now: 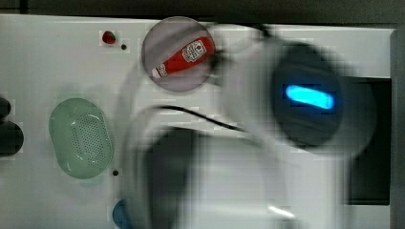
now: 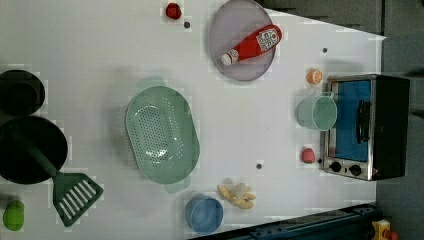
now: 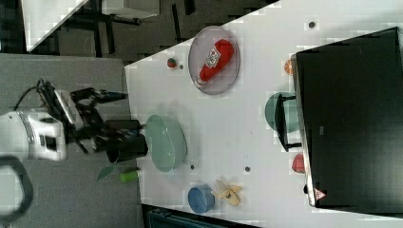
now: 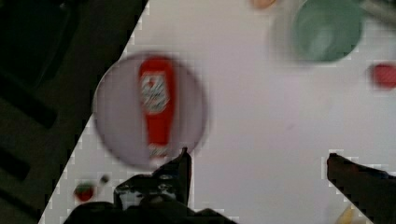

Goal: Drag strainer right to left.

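The strainer (image 2: 162, 134) is a pale mint-green oval basin with a grid of small holes. It lies flat on the white table, left of centre in the left view, and appears again as the strainer (image 1: 81, 138) and the strainer (image 3: 165, 142). My gripper (image 4: 257, 161) hangs high above the table, open, with nothing between its dark fingers (image 4: 180, 168). Below it are bare white table and the grey plate. The white arm (image 3: 38, 135) is at the right view's left, and the arm (image 1: 286, 119) blurs across the top view's middle and right.
A grey plate (image 2: 242, 40) carries a red ketchup bottle (image 2: 252, 44). A mint cup (image 2: 317, 112) stands by the toaster oven (image 2: 367, 127). Black pans (image 2: 30, 147), a green spatula (image 2: 75, 195) and a blue bowl (image 2: 204, 214) flank the strainer. Small toy foods are scattered.
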Robot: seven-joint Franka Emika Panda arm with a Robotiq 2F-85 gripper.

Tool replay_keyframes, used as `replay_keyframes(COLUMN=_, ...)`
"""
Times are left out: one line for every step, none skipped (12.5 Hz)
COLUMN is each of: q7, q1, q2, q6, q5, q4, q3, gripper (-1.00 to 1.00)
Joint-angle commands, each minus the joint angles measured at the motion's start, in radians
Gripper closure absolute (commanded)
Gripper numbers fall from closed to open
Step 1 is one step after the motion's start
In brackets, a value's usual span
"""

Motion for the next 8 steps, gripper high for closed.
replay_keyframes(q7=-0.201, q1=0.019, q2=0.037, q6=-0.046, q5=-0.071, q4=-0.028, q3=-0.012, gripper=-1.0)
replay_keyframes(q7=-0.206, q1=0.021, q2=0.037, q6=-0.043, q5=-0.081, q4=-0.028, q3=-0.008, gripper=-1.0)
replay_keyframes(q7=-0.207, q1=0.024, q2=0.038, q6=-0.044, q5=-0.081, q4=-0.028, q3=0.003, gripper=-1.0)
replay_keyframes(q7=-0.207, q1=0.029, q2=0.038, q6=-0.044, q5=-0.081, q4=-0.029, q3=0.019, gripper=-1.0)
replay_keyframes(q7=-0.207, q1=0.032, q2=0.038, q6=-0.05, q5=-0.081, q4=-0.03, q3=0.038, gripper=-1.0)
replay_keyframes(q7=-0.207, q1=0.034, q2=0.039, q6=-0.05, q5=-0.081, q4=-0.032, q3=0.058, gripper=-1.0)
replay_keyframes(q7=-0.207, q1=0.034, q2=0.039, q6=-0.05, q5=-0.081, q4=-0.033, q3=0.075, gripper=-1.0)
replay_keyframes(q7=-0.207, q1=0.034, q2=0.04, q6=-0.048, q5=-0.081, q4=-0.033, q3=0.084, gripper=-1.0)
